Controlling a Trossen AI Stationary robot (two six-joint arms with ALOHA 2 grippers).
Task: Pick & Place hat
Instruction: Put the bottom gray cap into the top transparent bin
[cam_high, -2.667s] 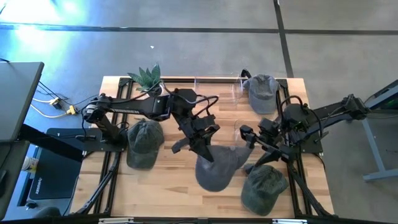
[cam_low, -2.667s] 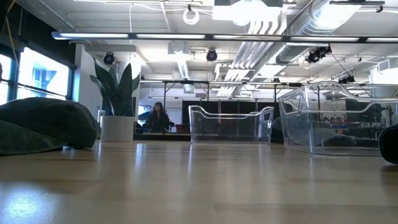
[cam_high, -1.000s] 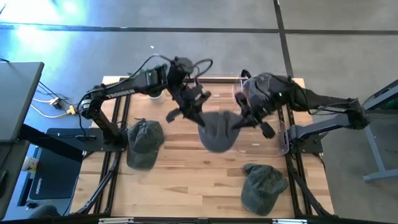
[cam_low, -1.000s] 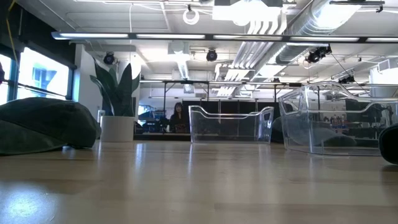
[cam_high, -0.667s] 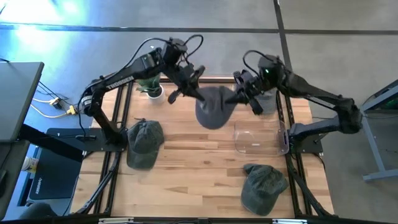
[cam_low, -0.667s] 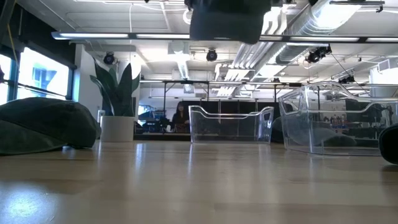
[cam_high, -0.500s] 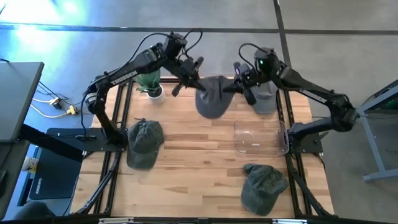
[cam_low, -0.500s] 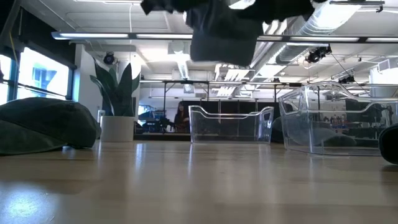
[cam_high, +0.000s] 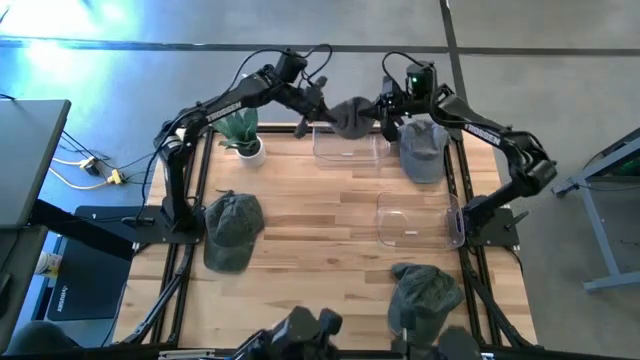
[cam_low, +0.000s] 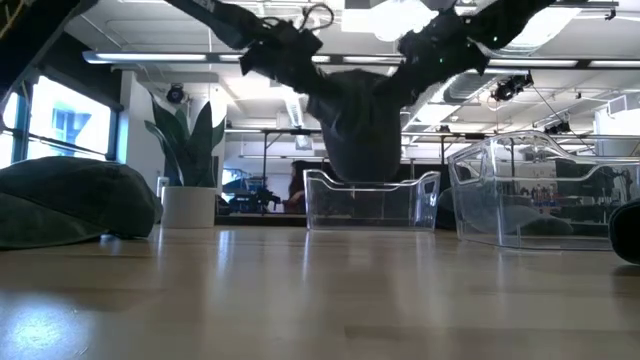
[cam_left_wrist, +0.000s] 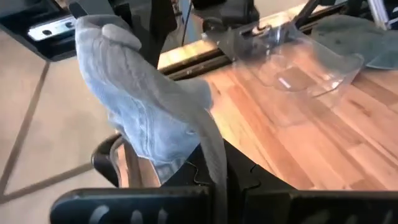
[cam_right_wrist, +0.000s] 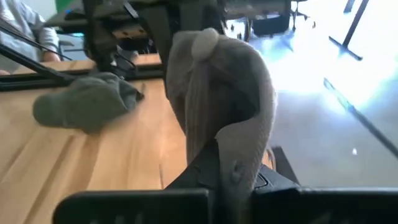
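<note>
A grey hat (cam_high: 350, 117) hangs in the air between my two grippers, over a clear bin (cam_high: 349, 145) at the table's far edge. My left gripper (cam_high: 320, 105) is shut on its left side and my right gripper (cam_high: 383, 110) is shut on its right side. In the low view the hat (cam_low: 358, 120) sags down as far as the bin's rim (cam_low: 370, 178). Both wrist views show the crown with its top button (cam_left_wrist: 115, 31) (cam_right_wrist: 205, 41). My left gripper pinches a strip of the hat's edge (cam_left_wrist: 214, 158) between its two fingers, coming from the table's left side. The hat is lifted clear of the table and sags away from the fingers. My right gripper pinches the hat's opposite edge (cam_right_wrist: 234, 163) between its two fingers, coming from the table's right side. The cloth bunches in folds above the fingers. The hat hangs clear of the table.
A green hat (cam_high: 232, 228) lies at the table's left and another (cam_high: 424, 300) near the front right. A grey hat (cam_high: 422, 150) lies at the far right. A second clear bin (cam_high: 412, 220) stands right of centre. A potted plant (cam_high: 240, 130) stands at the far left.
Both grippers have gone toward the table's far edge with the grey hat between them. The hat has travelled from over the table's middle to above the far clear bin. In the low view it has come down to the bin's rim.
</note>
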